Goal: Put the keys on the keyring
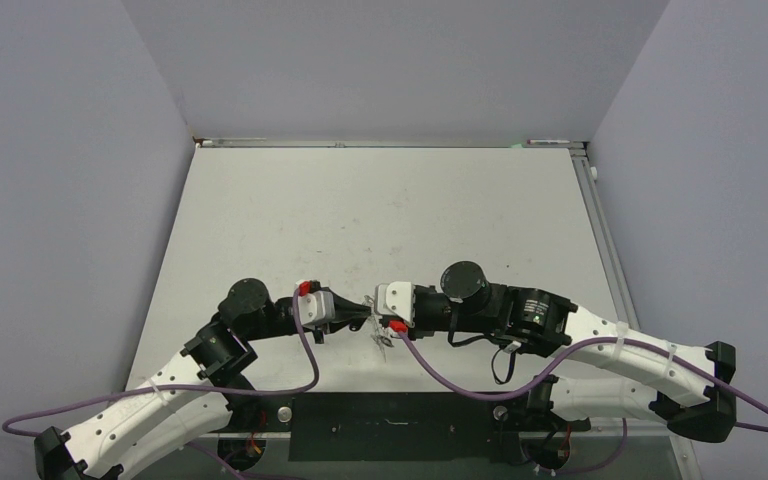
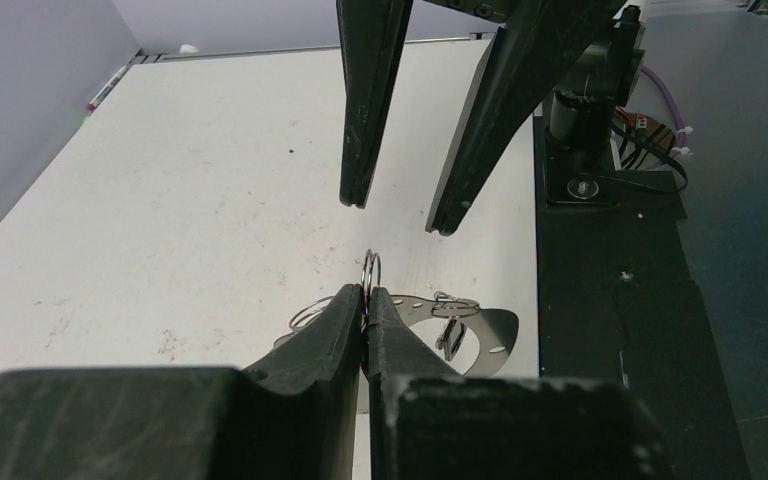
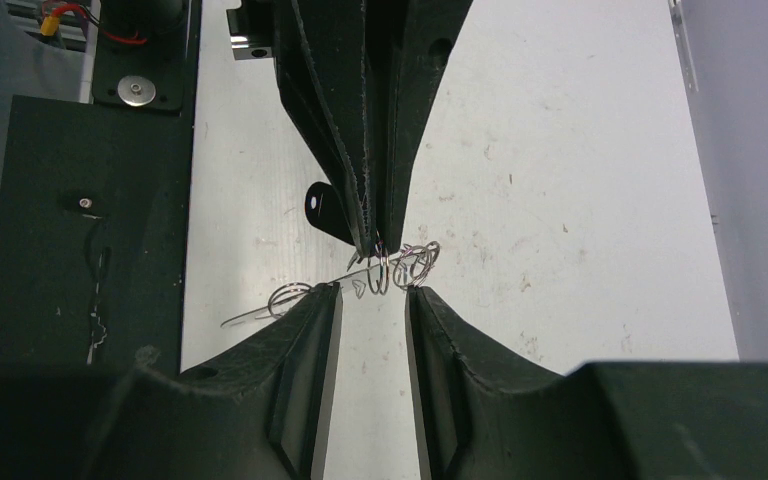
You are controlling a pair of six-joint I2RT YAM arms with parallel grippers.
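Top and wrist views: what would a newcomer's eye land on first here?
Two pincers meet tip to tip over the near middle of the table. The left pincer is shut on the wiry keyring, and the right pincer stands open, facing it.

Scuffed white table [image 1: 380,210], plain lilac-grey walls [image 1: 60,200], seemingly a metal rail [image 1: 390,143] behind.

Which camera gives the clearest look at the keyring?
The right wrist view: the looped keyring shows plainly, pinched by the left gripper. The left wrist view hides part of it behind that gripper; the top view shows only a tiny glint.
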